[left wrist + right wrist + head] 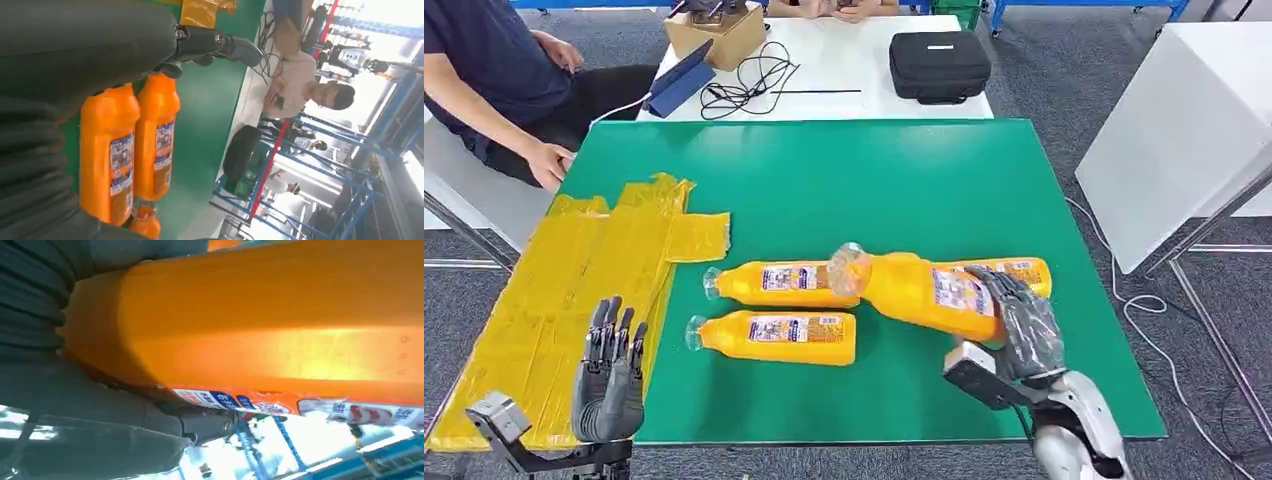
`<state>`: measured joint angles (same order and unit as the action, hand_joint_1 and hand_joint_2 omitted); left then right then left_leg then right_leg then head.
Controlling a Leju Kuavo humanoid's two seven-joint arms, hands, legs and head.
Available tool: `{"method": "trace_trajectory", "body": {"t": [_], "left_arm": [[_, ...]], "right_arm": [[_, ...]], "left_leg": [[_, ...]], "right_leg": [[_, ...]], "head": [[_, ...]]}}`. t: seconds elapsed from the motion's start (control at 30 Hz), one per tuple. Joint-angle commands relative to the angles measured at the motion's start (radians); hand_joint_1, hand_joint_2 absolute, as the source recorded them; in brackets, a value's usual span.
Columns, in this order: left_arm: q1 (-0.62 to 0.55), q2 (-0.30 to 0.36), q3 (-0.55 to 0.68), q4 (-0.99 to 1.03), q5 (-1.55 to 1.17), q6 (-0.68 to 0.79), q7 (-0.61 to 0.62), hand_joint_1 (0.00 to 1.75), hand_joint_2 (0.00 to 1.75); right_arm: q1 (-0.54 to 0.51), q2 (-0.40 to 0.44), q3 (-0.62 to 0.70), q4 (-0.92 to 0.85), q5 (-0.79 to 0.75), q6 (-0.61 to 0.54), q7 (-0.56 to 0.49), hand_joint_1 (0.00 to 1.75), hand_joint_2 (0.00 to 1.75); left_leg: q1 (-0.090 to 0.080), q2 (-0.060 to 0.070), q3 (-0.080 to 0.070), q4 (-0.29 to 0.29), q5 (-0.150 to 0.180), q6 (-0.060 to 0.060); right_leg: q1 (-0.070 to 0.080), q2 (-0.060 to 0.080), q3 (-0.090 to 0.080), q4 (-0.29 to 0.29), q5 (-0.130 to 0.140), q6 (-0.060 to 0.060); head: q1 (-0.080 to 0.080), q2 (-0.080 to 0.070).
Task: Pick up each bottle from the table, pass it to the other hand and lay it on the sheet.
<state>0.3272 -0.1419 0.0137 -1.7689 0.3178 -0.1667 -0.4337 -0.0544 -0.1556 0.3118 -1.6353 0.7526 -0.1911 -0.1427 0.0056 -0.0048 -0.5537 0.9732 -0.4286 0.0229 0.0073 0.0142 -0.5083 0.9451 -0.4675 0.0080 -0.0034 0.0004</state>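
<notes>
Head view: lifted bottle (924, 290) gripped around its base end by right hand (1024, 325), tilted with clear cap end raised over the base end of a bottle lying flat on the green surface (904, 180). Right wrist view: same bottle (280, 325) pressed across the palm, fingers (150, 415) wrapped under it, label edge showing. Likely raised this way to swing it leftward for the handover.

3 more bottles lying flat on the surface: upper left bottle (779, 284) just beyond the raised cap, nearer bottle (774, 337) beside it toward the robot, and fourth bottle (1019, 270) partly hidden behind the lifted bottle. Caps of the 2 left ones pointing toward the yellow sheet (574, 290).

Left hand (610, 375) hovering over the near edge of the sheet, well apart from the lifted bottle, fingers upright, slightly spread, holding nothing; probably waiting to receive. Left wrist view: 2 flat bottles (130, 145) side by side past that hand (100, 45).

Between the 2 hands: the 2 flat bottles, right under the likely transfer path, so a low pass risks knocking them.

Farther out from the lifted bottle: seated person (494, 80) at the far side of the sheet, hand resting on the surface corner; white table with black case (939, 65), cardboard box (714, 35), cables (749, 80).
</notes>
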Motion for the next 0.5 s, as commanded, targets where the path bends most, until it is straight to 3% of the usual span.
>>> {"method": "trace_trajectory", "body": {"t": [0.03,0.13,0.33,0.5], "left_arm": [[-0.039,0.022,-0.065,0.017,0.022,0.025,0.027,0.00,1.75],[-0.046,0.030,-0.087,0.016,0.027,0.083,0.019,0.00,1.75],[-0.020,0.026,-0.102,-0.063,0.016,0.176,0.008,0.00,1.75],[-0.027,0.043,-0.124,-0.051,0.026,0.195,0.008,0.00,1.75]], "right_arm": [[-0.320,0.173,0.201,0.395,-0.070,-0.025,0.025,1.75,1.75],[-0.414,0.268,0.249,0.547,-0.128,-0.056,0.007,1.75,1.75],[-0.468,0.405,0.311,0.645,-0.190,-0.021,0.033,1.75,1.75],[-0.517,0.452,0.336,0.720,-0.218,-0.028,0.035,1.75,1.75]], "left_leg": [[0.000,0.004,0.001,-0.001,0.000,-0.001],[0.000,0.009,0.001,-0.001,0.000,-0.001],[0.001,0.005,-0.001,0.000,0.000,-0.002],[0.003,0.006,0.001,0.000,-0.002,-0.002]], "right_leg": [[0.000,0.003,0.000,-0.001,0.001,0.001],[0.000,0.008,-0.001,0.000,0.002,0.001],[0.001,0.004,-0.002,0.002,0.000,0.001],[0.002,0.004,0.001,0.002,-0.001,0.002]], "head": [[0.001,0.000],[0.001,0.000],[0.000,0.000],[0.000,0.000]]}}
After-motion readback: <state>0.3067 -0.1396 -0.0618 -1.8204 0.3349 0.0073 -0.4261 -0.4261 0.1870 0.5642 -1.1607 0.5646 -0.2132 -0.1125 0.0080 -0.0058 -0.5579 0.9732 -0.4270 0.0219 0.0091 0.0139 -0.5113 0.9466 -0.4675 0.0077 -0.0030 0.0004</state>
